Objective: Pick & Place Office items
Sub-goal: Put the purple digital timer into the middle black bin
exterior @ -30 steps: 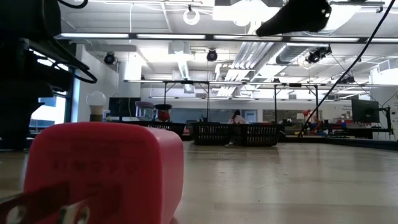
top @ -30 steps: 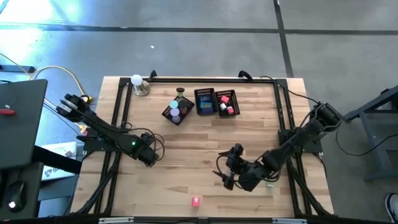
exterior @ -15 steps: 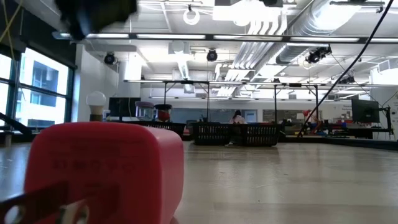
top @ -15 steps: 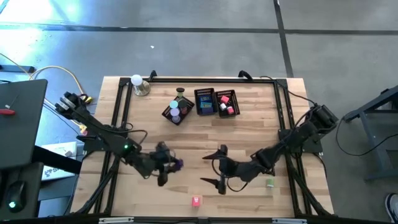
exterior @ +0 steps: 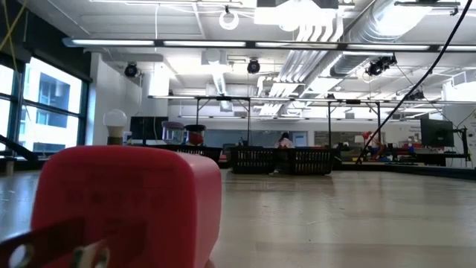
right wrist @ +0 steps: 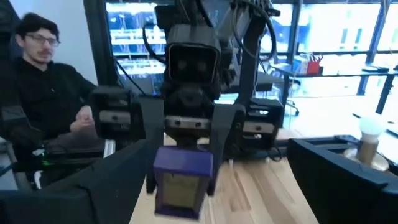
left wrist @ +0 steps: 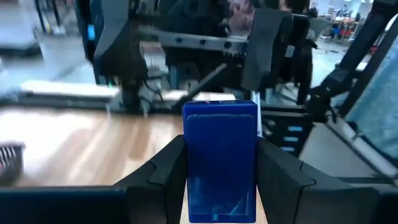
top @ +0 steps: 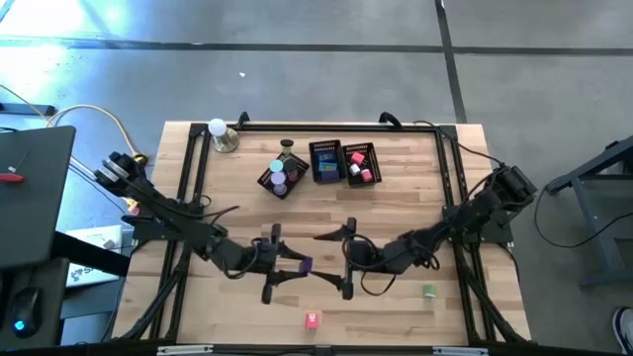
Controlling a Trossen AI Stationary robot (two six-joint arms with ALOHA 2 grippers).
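My left gripper [top: 295, 267] points level toward the table's right, above the table's middle, and is shut on a small blue-purple block [left wrist: 221, 155], one of the office items. My right gripper [top: 341, 263] faces it from the right with its fingers wide open and nothing between them. It stands just short of the block [right wrist: 182, 180]. A red-pink item [top: 312, 319] lies on the table near the front edge and fills the low view's foreground [exterior: 126, 201]. A green item [top: 429, 291] lies at the front right. My left gripper pinches the block's two opposite sides [left wrist: 189, 171] between its two fingers [left wrist: 163, 171]. The fingers come level from the table's left. The block stands upright in the hold, lifted clear of the table, its free end [top: 307, 265] toward my right gripper.
Three black mesh baskets [top: 280, 180] [top: 325, 161] [top: 360, 163] with several small items stand in a row at the far middle. A white ball on a metal base [top: 220, 132] is at the far left. A seated person [right wrist: 43, 93] shows beyond the table's left side.
My left gripper has risen and swung from the table's left toward its middle, tipping from pointing down to level, with the block lifted clear. My right gripper has gone up and toward the middle, tipping level, and stays open. The green item now shows behind it.
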